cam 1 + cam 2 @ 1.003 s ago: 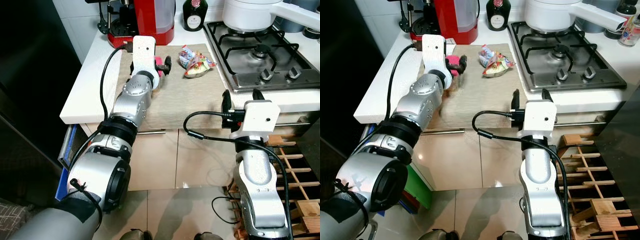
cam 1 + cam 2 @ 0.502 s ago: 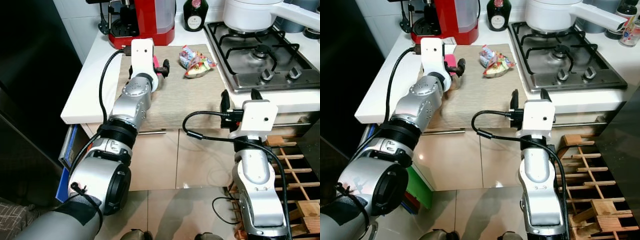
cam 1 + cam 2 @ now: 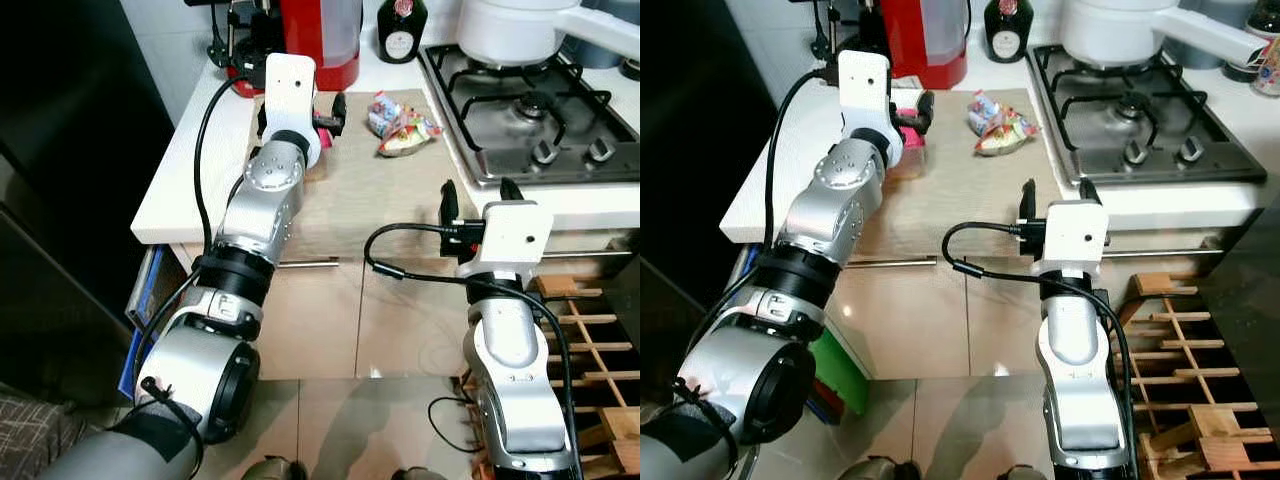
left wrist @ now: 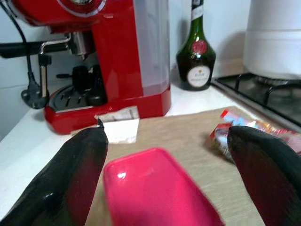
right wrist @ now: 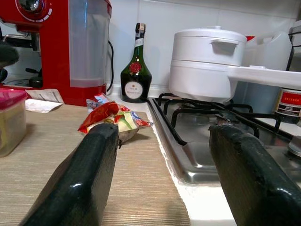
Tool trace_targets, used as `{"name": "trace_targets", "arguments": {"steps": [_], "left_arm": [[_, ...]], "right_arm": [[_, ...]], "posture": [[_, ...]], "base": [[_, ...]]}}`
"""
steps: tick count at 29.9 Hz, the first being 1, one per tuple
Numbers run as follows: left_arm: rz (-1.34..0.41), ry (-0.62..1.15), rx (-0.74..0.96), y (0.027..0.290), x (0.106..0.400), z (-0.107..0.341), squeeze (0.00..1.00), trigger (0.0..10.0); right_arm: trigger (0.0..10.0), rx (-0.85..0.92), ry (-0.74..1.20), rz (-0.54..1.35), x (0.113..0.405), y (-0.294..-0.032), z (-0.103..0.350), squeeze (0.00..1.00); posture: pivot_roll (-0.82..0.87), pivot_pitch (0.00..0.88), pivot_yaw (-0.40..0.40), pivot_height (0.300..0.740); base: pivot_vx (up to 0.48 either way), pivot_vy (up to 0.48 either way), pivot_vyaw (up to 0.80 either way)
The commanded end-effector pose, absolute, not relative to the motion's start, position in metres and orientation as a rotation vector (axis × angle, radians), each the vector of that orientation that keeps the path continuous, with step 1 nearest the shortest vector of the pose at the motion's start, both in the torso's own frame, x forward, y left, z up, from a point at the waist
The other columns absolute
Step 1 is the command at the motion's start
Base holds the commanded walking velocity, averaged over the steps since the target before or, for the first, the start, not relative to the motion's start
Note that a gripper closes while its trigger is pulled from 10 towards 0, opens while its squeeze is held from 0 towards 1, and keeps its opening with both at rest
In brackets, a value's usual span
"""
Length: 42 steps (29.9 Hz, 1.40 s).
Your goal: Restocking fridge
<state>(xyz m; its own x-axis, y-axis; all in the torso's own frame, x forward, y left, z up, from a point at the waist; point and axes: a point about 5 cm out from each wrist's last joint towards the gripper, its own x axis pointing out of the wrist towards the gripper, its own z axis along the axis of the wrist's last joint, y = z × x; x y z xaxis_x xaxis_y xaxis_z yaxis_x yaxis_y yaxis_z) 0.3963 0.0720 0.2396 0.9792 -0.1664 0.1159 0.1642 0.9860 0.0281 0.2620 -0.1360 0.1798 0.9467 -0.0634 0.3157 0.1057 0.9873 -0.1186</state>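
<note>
Our left gripper (image 4: 164, 155) over pink-lidded container (image 4: 155, 190) on beige mat (image 3: 950, 180), fingers spread either side of lid, contact hard to judge. Snack packets (image 3: 402, 125) at container's 3 o'clock. Our right gripper (image 3: 474, 190) at counter's front edge (image 3: 590, 205), fingers apart, empty. Red coffee machine (image 4: 89, 52) at mat's 12 o'clock.

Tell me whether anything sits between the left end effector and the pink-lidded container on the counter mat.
Nothing visible does. The left end effector is open, one black finger on either side of the pink-lidded container, which sits directly below the gap. The snack packets lie off to the side on the mat.
</note>
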Motion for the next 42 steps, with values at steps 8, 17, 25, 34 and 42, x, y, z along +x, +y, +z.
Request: {"name": "trace_targets", "arguments": {"steps": [8, 17, 25, 34, 42], "left_arm": [[-0.08, -0.026, -0.062, 0.074, 0.381, 0.231, 0.0, 10.0], [-0.138, -0.032, -0.104, 0.045, 0.372, 0.237, 0.0, 10.0], [0.019, -0.013, -0.046, 0.043, 0.372, 0.237, 0.0, 10.0], [-0.011, 0.01, -0.092, 0.029, 0.375, 0.233, 0.0, 10.0], [-0.013, 0.008, -0.097, 0.027, 0.375, 0.234, 0.0, 10.0]], "right_arm": [[10.0, -0.129, -0.327, -0.072, 0.265, -0.131, 0.182, 0.0], [10.0, -0.137, -0.33, -0.049, 0.268, -0.129, 0.184, 0.0], [10.0, -0.144, -0.334, -0.047, 0.269, -0.13, 0.185, 0.0], [10.0, -0.152, -0.34, -0.049, 0.269, -0.132, 0.187, 0.0], [10.0, -0.152, -0.341, -0.05, 0.269, -0.132, 0.187, 0.0]], "posture": [[-0.05, 0.038, 0.099, 0.74], [-0.06, 0.037, 0.085, 0.74], [-0.08, 0.03, 0.085, 0.74], [-0.09, 0.023, 0.089, 0.74], [-0.09, 0.023, 0.089, 0.74]], "base": [[0.0, 0.0, 0.0], [0.0, 0.0, 0.0], [0.0, 0.0, 0.0], [0.0, 0.0, 0.0], [0.0, 0.0, 0.0]]}}
